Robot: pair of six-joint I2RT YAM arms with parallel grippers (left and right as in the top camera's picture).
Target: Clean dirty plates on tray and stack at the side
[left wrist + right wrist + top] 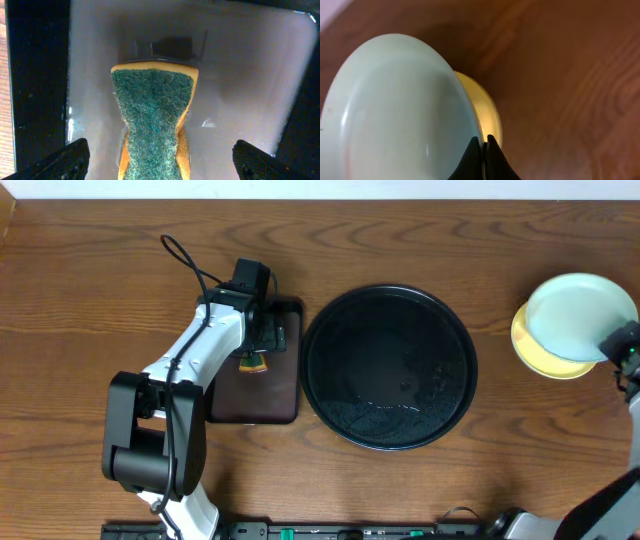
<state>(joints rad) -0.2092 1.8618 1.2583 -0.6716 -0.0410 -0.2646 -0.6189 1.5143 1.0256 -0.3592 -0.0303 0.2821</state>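
The left end effector (162, 161) hangs spread wide over the sponge (152, 115), one finger on each side of it and neither touching. The sponge therefore lies free, green scouring face up, on the small brown tray (240, 75) directly beneath, which reads as the cleaning tool parked in its own dish, away from the plates. The right end effector (484, 146) has its fingers pressed together at the near rim of the mint plate (395, 110), with a sliver of that rim between them. The mint plate is held up in it, above the yellow plate (487, 110) and shifted off centre, so a crescent of yellow shows beside the fingers. I judge this to be the stack at the side, not yet complete. Only two plates show; a third, if it is under them, is hidden. The black tray (390, 330) sits between the two end effectors, well apart from the right one and just beside the brown tray. It carries no plate, only wet glints on its floor, so the washing looks done. Nothing on the bench (80, 280) lies between the stack and the right arm. The one tight spot is the right fingers against the plate rim, where a careless pull could drag the top plate off the stack.
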